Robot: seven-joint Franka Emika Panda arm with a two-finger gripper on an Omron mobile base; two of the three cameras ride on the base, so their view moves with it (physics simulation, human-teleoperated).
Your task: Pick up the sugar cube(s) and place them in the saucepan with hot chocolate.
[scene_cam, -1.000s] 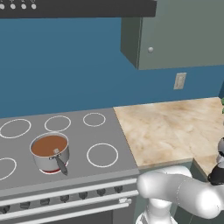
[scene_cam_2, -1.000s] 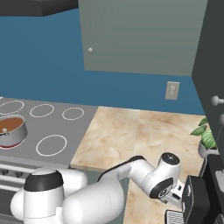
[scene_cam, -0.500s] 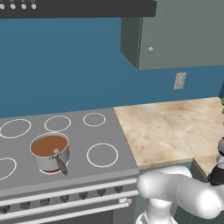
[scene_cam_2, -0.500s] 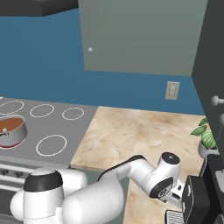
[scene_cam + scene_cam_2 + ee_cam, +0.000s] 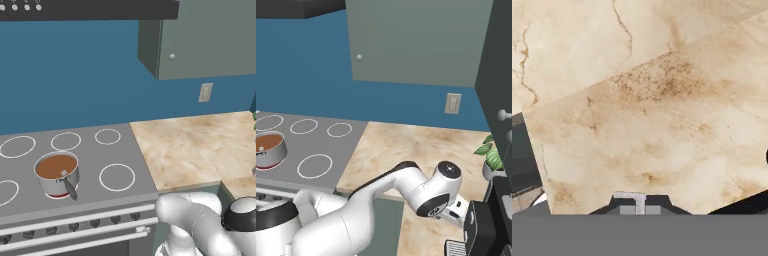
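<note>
The saucepan with hot chocolate (image 5: 56,172) stands on the front left of the stove, shiny steel with brown liquid and a dark handle pointing to the front; it also sits at the far left (image 5: 268,148). My gripper (image 5: 637,202) hangs low over the beige marble counter (image 5: 652,115), far to the right of the pan. Its dark fingertips are shut on a small pale block, the sugar cube (image 5: 632,196). In the right base view the white hand (image 5: 455,210) is down at the counter's front right.
Flat white burner rings (image 5: 117,177) mark the grey stove top. A dark coffee machine (image 5: 481,235) stands right beside the hand. A potted plant (image 5: 491,156) is at the counter's right end. Grey wall cabinets (image 5: 421,40) hang above the counter.
The arm has moved and the base has stayed put. The fingers have come together on the small pale cube.
</note>
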